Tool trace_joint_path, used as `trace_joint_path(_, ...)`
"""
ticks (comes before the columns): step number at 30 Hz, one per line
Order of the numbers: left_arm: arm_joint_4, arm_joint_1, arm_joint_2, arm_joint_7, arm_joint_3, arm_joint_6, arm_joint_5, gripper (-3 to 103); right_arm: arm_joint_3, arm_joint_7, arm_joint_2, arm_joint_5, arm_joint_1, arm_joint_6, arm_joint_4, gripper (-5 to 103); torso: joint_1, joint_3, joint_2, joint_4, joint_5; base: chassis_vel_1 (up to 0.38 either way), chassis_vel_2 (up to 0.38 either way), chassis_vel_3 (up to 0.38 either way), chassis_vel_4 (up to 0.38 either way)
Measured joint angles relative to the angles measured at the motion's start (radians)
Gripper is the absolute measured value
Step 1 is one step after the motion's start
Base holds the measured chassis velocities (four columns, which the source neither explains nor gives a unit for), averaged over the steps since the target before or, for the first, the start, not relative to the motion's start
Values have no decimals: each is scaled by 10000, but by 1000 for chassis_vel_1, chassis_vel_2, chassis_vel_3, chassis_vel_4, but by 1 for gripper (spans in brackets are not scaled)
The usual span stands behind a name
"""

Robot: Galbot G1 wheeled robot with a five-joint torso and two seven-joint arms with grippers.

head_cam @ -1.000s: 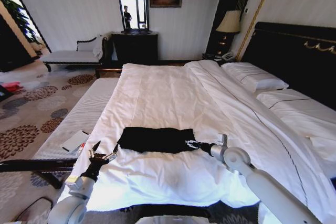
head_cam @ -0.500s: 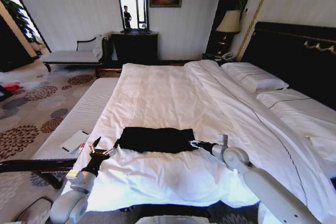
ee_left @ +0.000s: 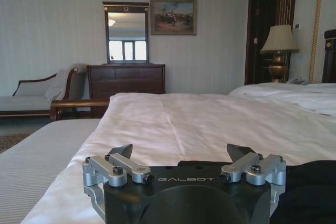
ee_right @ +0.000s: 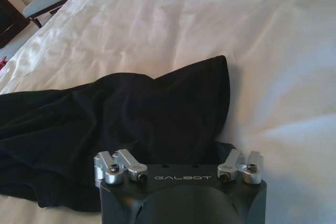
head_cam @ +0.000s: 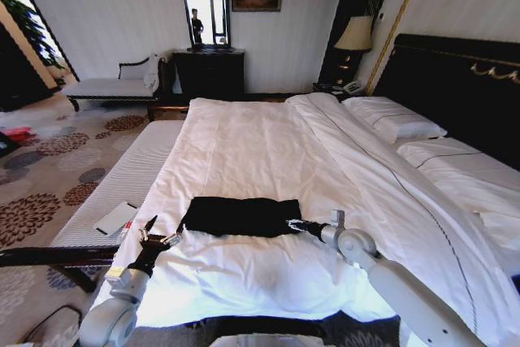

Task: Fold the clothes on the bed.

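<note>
The black T-shirt [head_cam: 241, 217] lies folded into a wide, flat band across the white duvet of the bed [head_cam: 260, 152], near the foot end closest to me. No lettering shows on it from here.

My left gripper [head_cam: 160, 233] sits at the shirt's left end, just beside the fabric, with its fingers spread apart — in my left wrist view the two dark fingertips [ee_left: 120, 151] stand wide of each other above the duvet, and the shirt's edge shows dark beside them. My left arm reaches up from the lower left of the head view.

My right gripper [head_cam: 294, 224] is at the shirt's right end, right against the cloth. In my right wrist view the black fabric [ee_right: 121, 124] bunches up directly in front of the gripper body and hides the fingertips, so I cannot tell whether they are apart or pinching the cloth.

Pillows [head_cam: 396, 123] rest against the dark headboard [head_cam: 455, 79] on my right. Beyond the bed stand a lamp [head_cam: 355, 36], a dark dresser [head_cam: 209, 71] with a mirror [head_cam: 205, 6], and a light-cushioned chaise [head_cam: 114, 83]. A striped bench [head_cam: 122, 176] runs along the bed's left side — a small white card-like item [head_cam: 115, 218] lies on it.
</note>
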Motion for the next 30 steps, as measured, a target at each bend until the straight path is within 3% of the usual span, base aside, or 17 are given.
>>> trace_joint_path(2,1,3,0,1,-5,-1,-3,100,-4,1,1,-7,-6,0,0,80,0,0,1,0,0,0,0,0,0)
trace_joint_path(5,34,-33,3,6,-15,-16,-10,100,-12,-6,30,-29,-47,0,20,63,0,0,0,0,0,0,0,0,0)
trace_joint_path(8,51,-75,5,3,7,-22,-9,100,-13,-8,60,-37,-62,6,31,58,0,0,1,0,0,0,0,0,0)
trace_joint_path(9,49,-80,11,3,27,-22,-11,100,-13,-9,67,-37,-64,18,40,47,0,0,0,-1,0,0,0,0,0)
trace_joint_path(12,44,-81,16,3,36,-22,-11,100,-18,-12,65,-35,-52,43,47,42,0,0,0,0,0,0,0,0,0)
trace_joint_path(15,42,-80,14,3,38,-22,-18,100,-30,-12,65,-28,-43,86,31,26,0,0,1,0,0,0,0,0,0)
trace_joint_path(17,42,-78,11,3,38,-22,-18,100,-35,-13,65,-30,-42,98,21,26,0,0,0,0,0,0,0,0,0)
trace_joint_path(21,51,-70,-27,3,33,-27,-17,100,-42,-16,94,-38,-60,145,6,4,0,0,1,0,1,0,0,0,0)
trace_joint_path(30,112,-90,-100,2,51,-53,21,100,-24,2,125,-40,-116,185,134,2,0,0,0,0,0,0,0,0,0)
